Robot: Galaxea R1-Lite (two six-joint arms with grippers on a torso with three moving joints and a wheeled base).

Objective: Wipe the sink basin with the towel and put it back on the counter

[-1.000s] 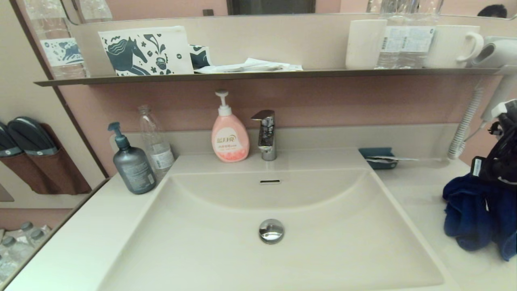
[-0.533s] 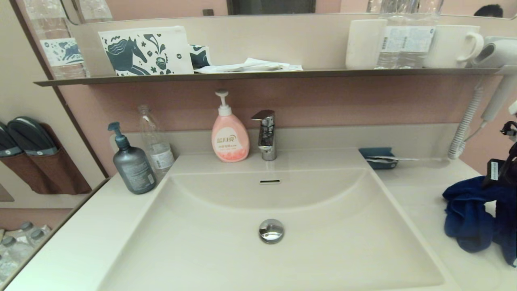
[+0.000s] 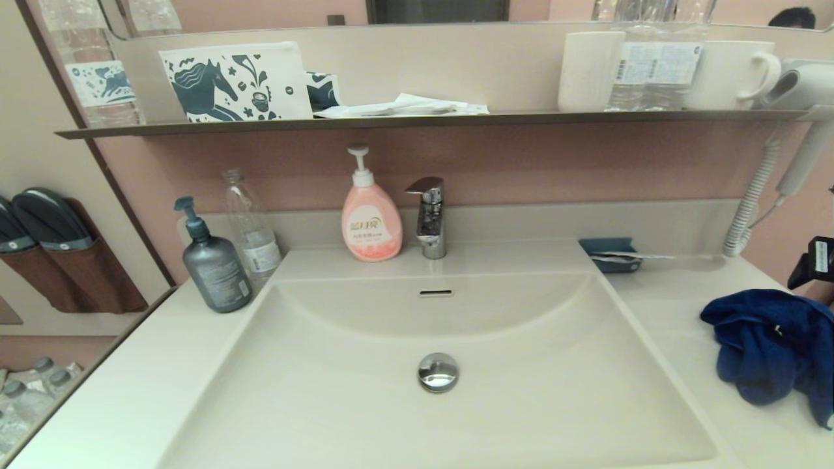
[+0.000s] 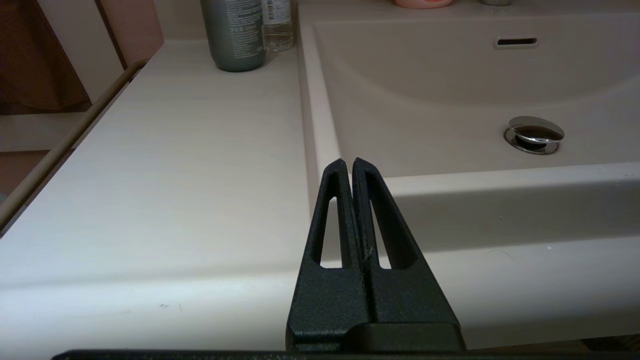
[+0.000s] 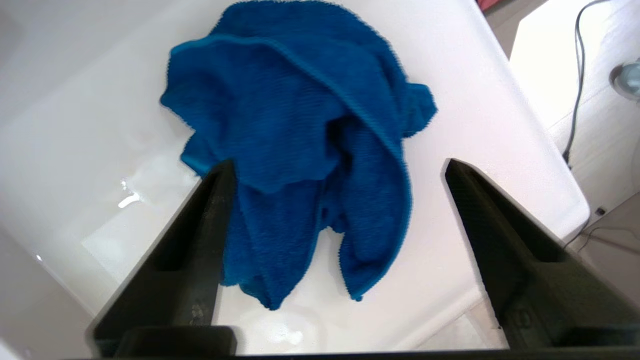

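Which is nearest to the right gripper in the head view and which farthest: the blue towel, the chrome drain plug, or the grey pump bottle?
1. Blue towel, on the counter just below the right gripper at the right edge.
2. Drain plug, mid-basin.
3. Grey pump bottle, far left of the counter.

Right gripper [image 5: 340, 167]: fingers spread wide apart, nothing between them, pointing downward; only a dark part of the arm shows at the head view's right edge. Left gripper [image 4: 348, 162]: fingers pressed together, level, parked.

The right pincer [image 5: 340, 170] has opened and lifted off the towel [image 3: 769, 345], now lying free.
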